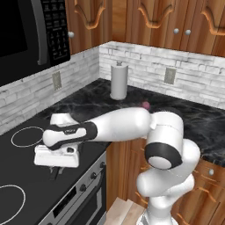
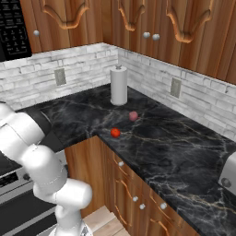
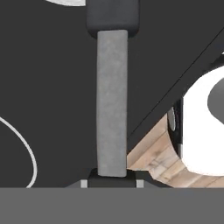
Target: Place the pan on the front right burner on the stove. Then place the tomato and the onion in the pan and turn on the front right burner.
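Pincer (image 3: 111, 177) clamped on pan handle (image 3: 112, 103) above the stove (image 1: 26, 176); pan bowl cut off at frame top. Tomato (image 2: 115, 132) and onion (image 2: 133, 115) sit apart on table (image 2: 175, 152).

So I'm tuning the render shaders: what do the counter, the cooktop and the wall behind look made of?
Counter: polished dark stone, probably marble or granite, going by the pale veins. Cooktop: smooth black glass by its look, flat with painted white rings. Wall: pale grey-white brick or stone, matte, with visible joints.
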Available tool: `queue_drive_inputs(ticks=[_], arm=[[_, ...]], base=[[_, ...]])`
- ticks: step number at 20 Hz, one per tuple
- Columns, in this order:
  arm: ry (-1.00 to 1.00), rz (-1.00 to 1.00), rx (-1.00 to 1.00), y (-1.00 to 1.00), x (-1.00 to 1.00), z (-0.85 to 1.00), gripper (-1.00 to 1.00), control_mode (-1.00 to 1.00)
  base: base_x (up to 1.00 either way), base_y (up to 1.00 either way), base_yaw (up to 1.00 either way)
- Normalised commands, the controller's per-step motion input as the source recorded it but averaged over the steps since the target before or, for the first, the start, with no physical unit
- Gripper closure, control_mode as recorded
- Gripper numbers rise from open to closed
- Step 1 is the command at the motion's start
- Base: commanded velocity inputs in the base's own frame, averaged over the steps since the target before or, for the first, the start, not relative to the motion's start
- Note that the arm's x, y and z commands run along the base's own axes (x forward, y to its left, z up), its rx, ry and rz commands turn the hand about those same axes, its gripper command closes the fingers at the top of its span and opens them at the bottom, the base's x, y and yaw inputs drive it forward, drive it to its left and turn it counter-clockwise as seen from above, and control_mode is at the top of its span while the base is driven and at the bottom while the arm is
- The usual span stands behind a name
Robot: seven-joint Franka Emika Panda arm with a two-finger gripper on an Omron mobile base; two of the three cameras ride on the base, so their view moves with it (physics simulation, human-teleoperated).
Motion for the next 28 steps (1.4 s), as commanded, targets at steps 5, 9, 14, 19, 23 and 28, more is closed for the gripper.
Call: queue_drive_inputs(ticks=[5, 9, 14, 19, 23, 28], arm=[[0.00, -0.01, 0.07, 0.34, 0.00, -0.39, 1.00, -1.00], [0.00, -0.02, 0.05, 0.31, 0.00, -0.36, 1.00, -1.00], [0.00, -0.03, 0.04, 0.29, 0.01, -0.38, 1.00, -1.00], [0.00, -0.04, 0.01, 0.27, 0.09, -0.40, 1.00, -1.00], [0.00, -0.04, 0.00, 0.23, 0.06, -0.32, 1.00, -1.00], [0.00, -0.06, 0.01, 0.13, 0.15, -0.07, 1.00, -1.00]], base=[[0.00, 0.00, 0.00], [0.00, 0.00, 0.00], [0.00, 0.00, 0.00], [0.00, 0.00, 0.00], [0.00, 0.00, 0.00], [0.00, 0.00, 0.00]])
